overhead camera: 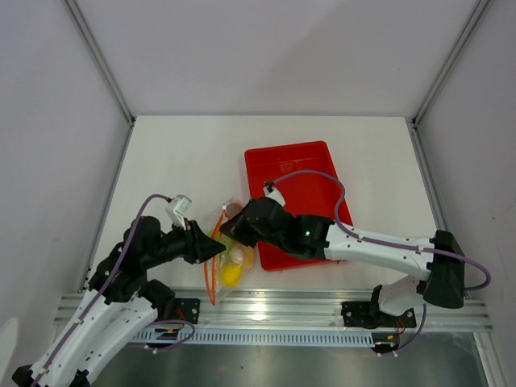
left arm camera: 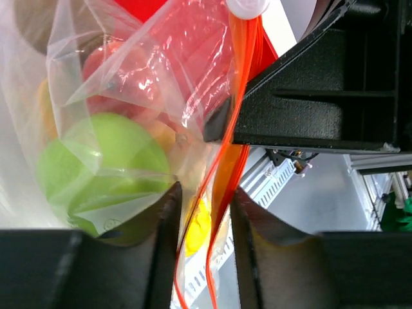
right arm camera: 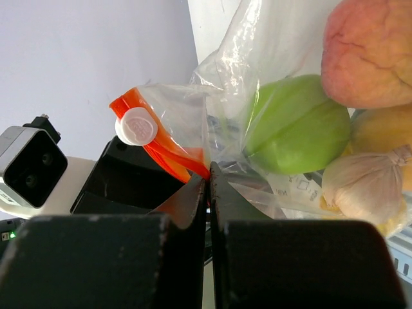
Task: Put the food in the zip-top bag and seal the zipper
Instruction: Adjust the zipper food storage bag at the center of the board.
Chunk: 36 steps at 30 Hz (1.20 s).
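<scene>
The clear zip-top bag point(overhead camera: 216, 230) hangs between my two grippers at the table's near edge, with the food inside it. Through the plastic I see a green apple point(left arm camera: 103, 161), a peach point(right arm camera: 370, 51), a yellow piece point(overhead camera: 231, 276) and a beige piece point(right arm camera: 364, 187). My right gripper point(right arm camera: 208, 170) is shut on the orange-red zipper point(right arm camera: 168, 154), just below its white slider point(right arm camera: 136, 125). My left gripper point(left arm camera: 205, 193) is open, its fingers point(left arm camera: 164, 244) on either side of the two zipper strands point(left arm camera: 222, 193), which run apart between them.
A red rectangular tray point(overhead camera: 310, 165) lies flat behind the right arm. The aluminium rail point(overhead camera: 322, 306) runs along the table's near edge just below the bag. White walls with metal posts close in the sides and back.
</scene>
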Each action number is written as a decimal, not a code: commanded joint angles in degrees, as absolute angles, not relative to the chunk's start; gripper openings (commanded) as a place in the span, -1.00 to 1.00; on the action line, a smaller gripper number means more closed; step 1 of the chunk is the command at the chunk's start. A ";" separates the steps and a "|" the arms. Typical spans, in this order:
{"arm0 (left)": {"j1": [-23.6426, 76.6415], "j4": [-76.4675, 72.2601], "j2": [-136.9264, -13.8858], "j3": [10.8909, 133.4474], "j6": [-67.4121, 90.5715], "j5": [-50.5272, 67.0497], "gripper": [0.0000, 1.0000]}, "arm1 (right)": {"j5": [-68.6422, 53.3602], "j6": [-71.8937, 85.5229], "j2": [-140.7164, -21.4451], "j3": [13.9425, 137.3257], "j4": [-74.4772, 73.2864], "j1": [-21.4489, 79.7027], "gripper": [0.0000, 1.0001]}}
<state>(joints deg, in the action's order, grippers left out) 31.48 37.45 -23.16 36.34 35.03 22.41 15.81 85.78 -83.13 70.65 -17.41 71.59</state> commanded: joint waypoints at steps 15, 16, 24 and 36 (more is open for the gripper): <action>32.08 37.97 -23.55 37.62 36.48 21.18 -0.99 | 22.49 77.09 -79.81 73.22 -21.08 72.95 -0.20; 32.08 38.14 -23.55 37.62 36.47 21.09 -0.99 | 22.41 74.99 -79.20 72.95 -21.53 72.95 -0.16; 32.08 39.55 -23.82 39.55 35.69 21.70 -0.99 | 16.36 54.87 -72.96 68.91 -19.79 72.51 0.74; 32.08 40.69 -21.01 41.57 34.89 34.97 -0.99 | -23.18 13.76 -68.47 66.36 -17.49 53.88 0.59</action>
